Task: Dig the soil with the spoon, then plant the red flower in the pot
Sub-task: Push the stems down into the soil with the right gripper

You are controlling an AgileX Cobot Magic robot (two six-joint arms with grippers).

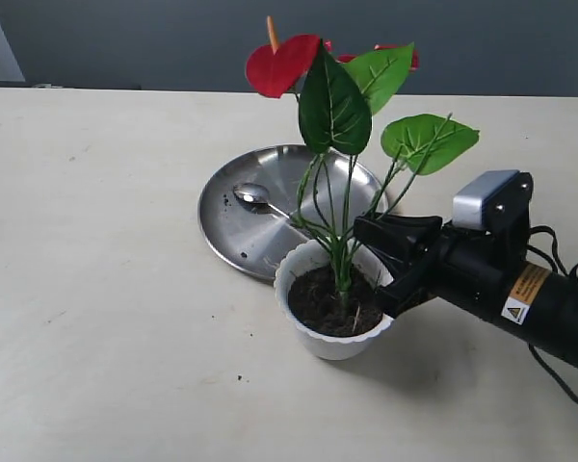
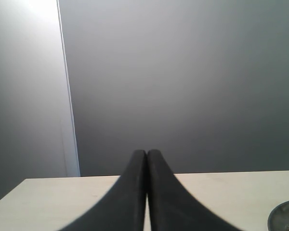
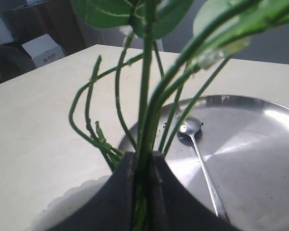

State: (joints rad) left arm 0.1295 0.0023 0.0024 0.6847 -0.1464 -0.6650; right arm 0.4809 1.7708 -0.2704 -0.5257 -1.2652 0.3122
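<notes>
The red flower [image 1: 287,64] stands upright with its green stems [image 1: 343,252] down in the dark soil [image 1: 329,303] of the white scalloped pot [image 1: 320,342]. My right gripper [image 1: 371,252] reaches in from the right, just above the pot's rim, shut on the stem bundle [image 3: 145,144]. The silver spoon [image 1: 254,196] lies on the steel plate [image 1: 241,231] behind the pot; the right wrist view shows the spoon [image 3: 198,154] there too. My left gripper [image 2: 146,155] is shut and empty, pointing at a grey wall; it does not show in the exterior view.
The round steel plate [image 3: 260,149] lies just behind and left of the pot, with a few crumbs of soil on it. The pale table [image 1: 96,289] stretches wide to the left and front. A white box [image 3: 42,48] sits beyond the table edge.
</notes>
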